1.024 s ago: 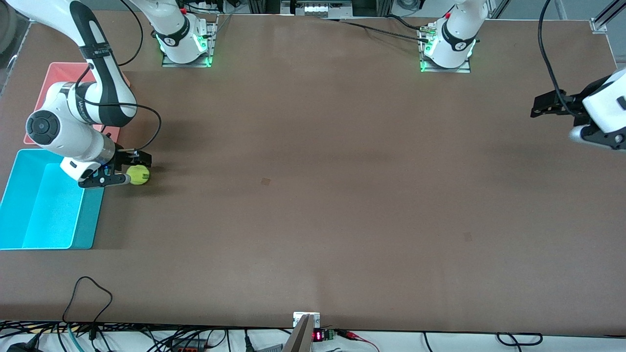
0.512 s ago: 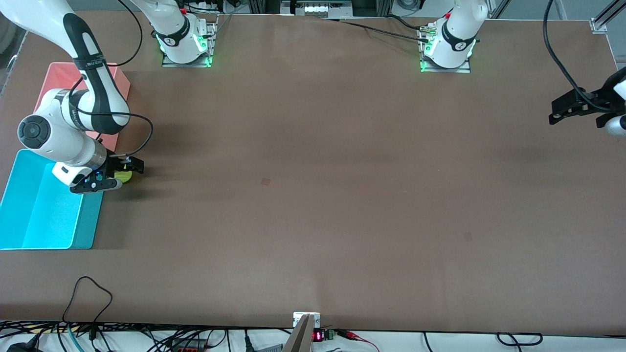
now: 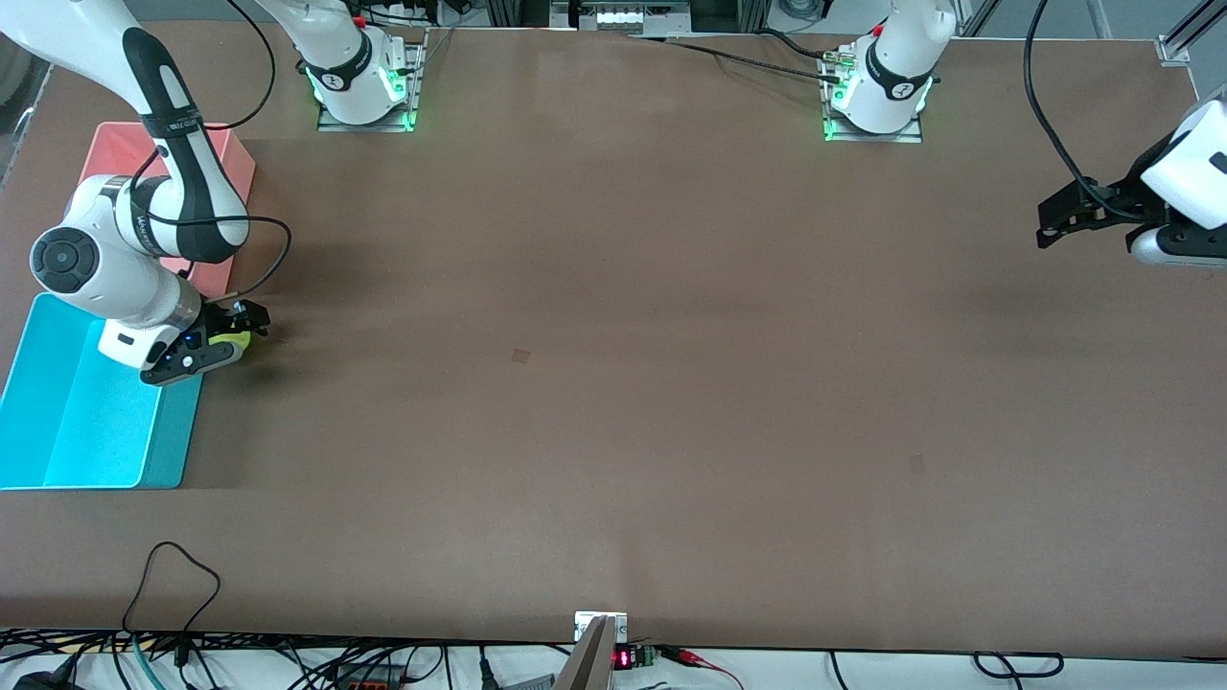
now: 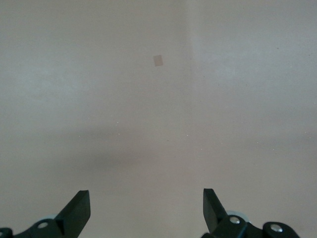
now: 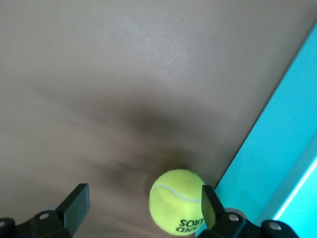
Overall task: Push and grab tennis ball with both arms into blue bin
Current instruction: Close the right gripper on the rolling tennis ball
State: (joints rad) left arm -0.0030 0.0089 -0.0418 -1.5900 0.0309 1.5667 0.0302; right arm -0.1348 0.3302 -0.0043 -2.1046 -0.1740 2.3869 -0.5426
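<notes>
**Ball at the bin's corner, between open jaws**

Brown matting covers the table (image 3: 613, 402) from edge to edge, with loose black cables (image 3: 173, 585) trailing along the side nearest the front camera. At the right arm's end of the table sits the blue bin (image 3: 67, 431), and just farther from the camera than it stands a pink tub (image 3: 230, 163), partly covered by the right arm (image 3: 144, 240).

The tennis ball (image 3: 233, 337) rests on the mat right beside the blue bin's outer wall, near the bin's corner that is farther from the camera. The right gripper (image 3: 222, 337) is low over it with its jaws spread wide; in the right wrist view the tennis ball (image 5: 177, 207) lies between the fingers (image 5: 75, 201), close against one of them and well apart from the other, not clamped.

Over the left arm's end of the table the left gripper (image 3: 1064, 213) hangs in the air, jaws wide apart and holding nothing; its wrist view shows only bare mat under it.
</notes>
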